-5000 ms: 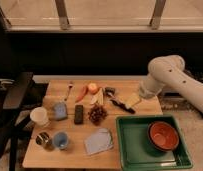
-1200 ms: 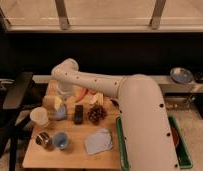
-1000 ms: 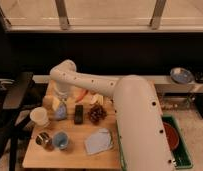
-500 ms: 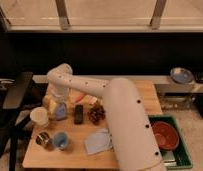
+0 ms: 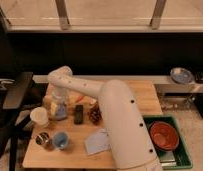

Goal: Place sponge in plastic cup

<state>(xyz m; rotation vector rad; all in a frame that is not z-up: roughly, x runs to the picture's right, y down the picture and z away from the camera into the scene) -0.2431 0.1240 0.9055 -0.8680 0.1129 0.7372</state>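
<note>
The light-blue sponge (image 5: 60, 113) lies on the wooden table (image 5: 140, 97) at the left, between the white cup and the dark remote. My gripper (image 5: 58, 104) hangs straight down onto the sponge from the white arm (image 5: 115, 115), which reaches in from the lower right and bends at an elbow above the table's left end. The gripper hides the sponge's upper part. The small blue plastic cup (image 5: 61, 141) stands upright near the table's front left, a short way in front of the sponge.
A white cup (image 5: 39, 116) stands left of the sponge, a shiny metal can (image 5: 43, 140) left of the blue cup. A dark remote (image 5: 79, 114), a dark red bunch (image 5: 95, 115) and a blue-grey cloth (image 5: 97, 142) lie mid-table. A green bin (image 5: 181, 156) with a red bowl (image 5: 164, 134) is at the right.
The arm has swung from the table's right side to the left end. Over the last second the gripper has come down over the sponge.
</note>
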